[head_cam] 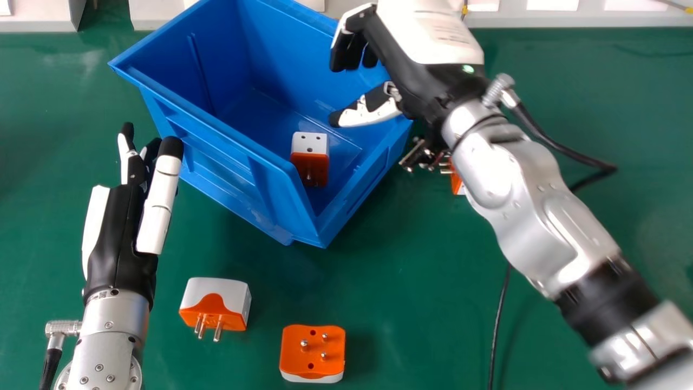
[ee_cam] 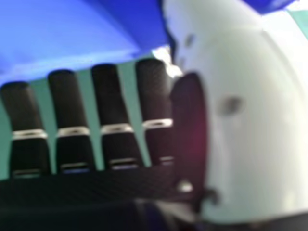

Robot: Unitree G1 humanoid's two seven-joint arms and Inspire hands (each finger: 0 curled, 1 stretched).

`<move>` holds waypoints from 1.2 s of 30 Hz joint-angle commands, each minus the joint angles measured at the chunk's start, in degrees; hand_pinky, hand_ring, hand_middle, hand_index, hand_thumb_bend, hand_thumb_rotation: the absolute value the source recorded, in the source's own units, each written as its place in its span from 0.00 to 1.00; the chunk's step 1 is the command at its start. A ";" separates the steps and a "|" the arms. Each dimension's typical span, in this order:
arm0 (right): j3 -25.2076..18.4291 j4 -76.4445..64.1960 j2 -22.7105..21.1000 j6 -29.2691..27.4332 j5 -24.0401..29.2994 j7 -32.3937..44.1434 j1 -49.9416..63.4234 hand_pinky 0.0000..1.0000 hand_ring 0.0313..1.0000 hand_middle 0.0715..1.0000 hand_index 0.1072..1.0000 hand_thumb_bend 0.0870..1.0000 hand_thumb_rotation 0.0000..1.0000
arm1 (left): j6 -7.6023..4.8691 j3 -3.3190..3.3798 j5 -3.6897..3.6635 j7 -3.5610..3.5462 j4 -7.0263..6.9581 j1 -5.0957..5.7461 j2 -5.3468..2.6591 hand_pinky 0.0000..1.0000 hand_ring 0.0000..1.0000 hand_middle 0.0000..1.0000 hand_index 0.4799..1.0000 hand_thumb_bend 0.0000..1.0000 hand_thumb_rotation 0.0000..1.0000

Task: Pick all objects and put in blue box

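We see the right hand (head_cam: pixel 403 67) over the blue box (head_cam: pixel 227 162), open, thumb apart from loosely bent fingers, nothing held. Left hand (head_cam: pixel 116 238) is open and empty, beside box. White-and-orange plug (head_cam: pixel 309 160) sits in the box, holes in its white top. On the green bench (head_cam: pixel 411 271), we have one plug (head_cam: pixel 216 290) pins sideways, another (head_cam: pixel 312 368) pins up, orange face on top, and a third (head_cam: pixel 457 181) mostly hidden behind the right forearm.

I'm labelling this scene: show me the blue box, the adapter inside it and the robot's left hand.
Blue box (head_cam: pixel 227 157): head view, outer wall.
Adapter (head_cam: pixel 309 161): head view, orange part.
Left hand (head_cam: pixel 116 238): head view, black part.
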 commanded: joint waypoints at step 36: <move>-15.19 -12.84 -15.88 2.06 -3.73 12.11 17.64 0.80 0.91 0.93 0.90 0.63 0.42 | -1.44 2.43 -2.04 -1.75 1.06 -1.12 2.17 0.91 0.98 0.98 1.00 0.64 1.00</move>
